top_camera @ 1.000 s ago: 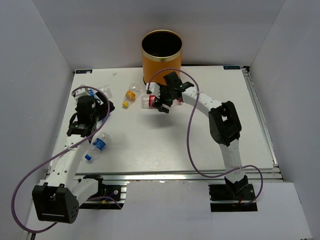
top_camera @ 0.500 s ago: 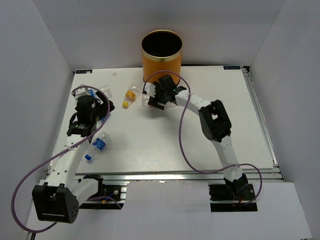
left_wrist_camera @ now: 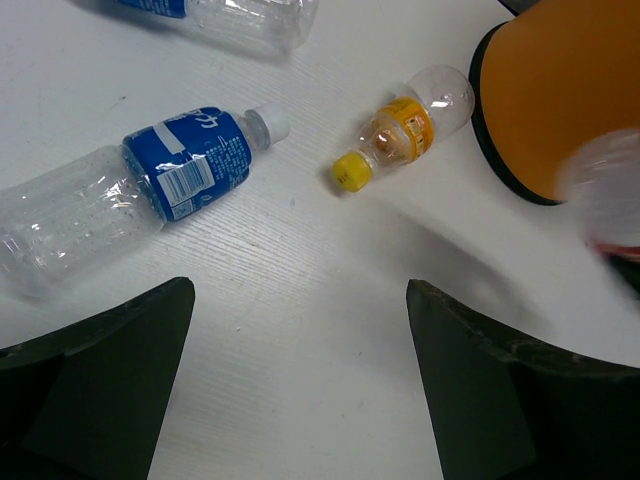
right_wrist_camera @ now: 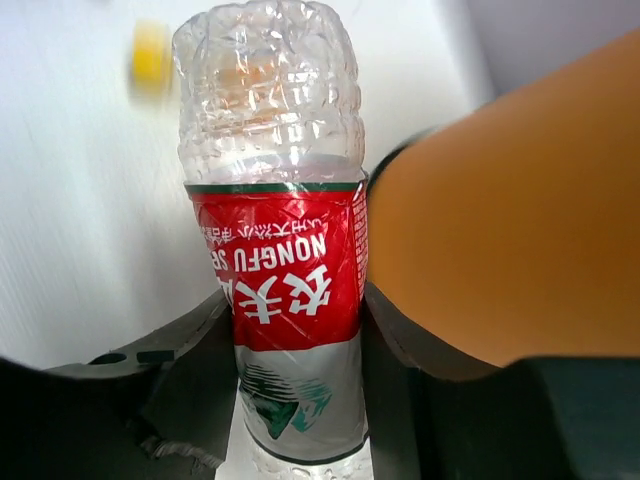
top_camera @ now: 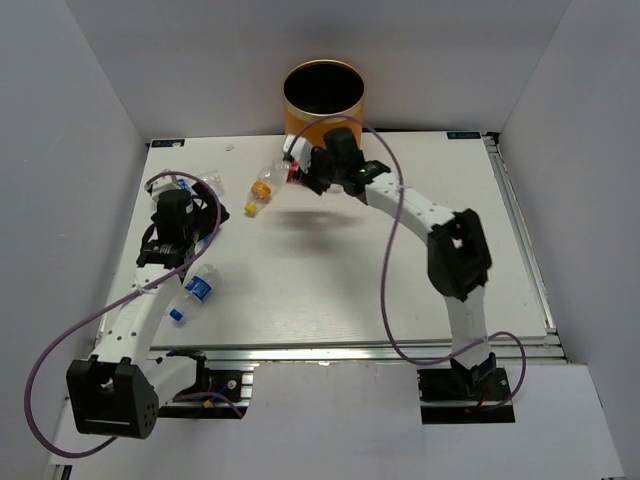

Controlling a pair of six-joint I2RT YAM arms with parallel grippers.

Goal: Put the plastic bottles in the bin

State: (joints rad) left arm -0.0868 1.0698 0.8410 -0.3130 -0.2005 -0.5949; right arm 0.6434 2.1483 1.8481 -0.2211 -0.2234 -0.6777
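While right pincer (right_wrist_camera: pixel 296 345) grips red-label bottle (right_wrist_camera: pixel 280 270) (base pointing outward), left pincer (left_wrist_camera: pixel 300 385) gapes wide.

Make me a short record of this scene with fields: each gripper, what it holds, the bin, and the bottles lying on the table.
Right gripper: shut on the red-labelled bottle, close beside the bin's wall
Left gripper: open, empty, above the table
Bin: upright at the table's far edge
Lying on table: yellow-capped bottle near the bin; blue-labelled bottle beside it
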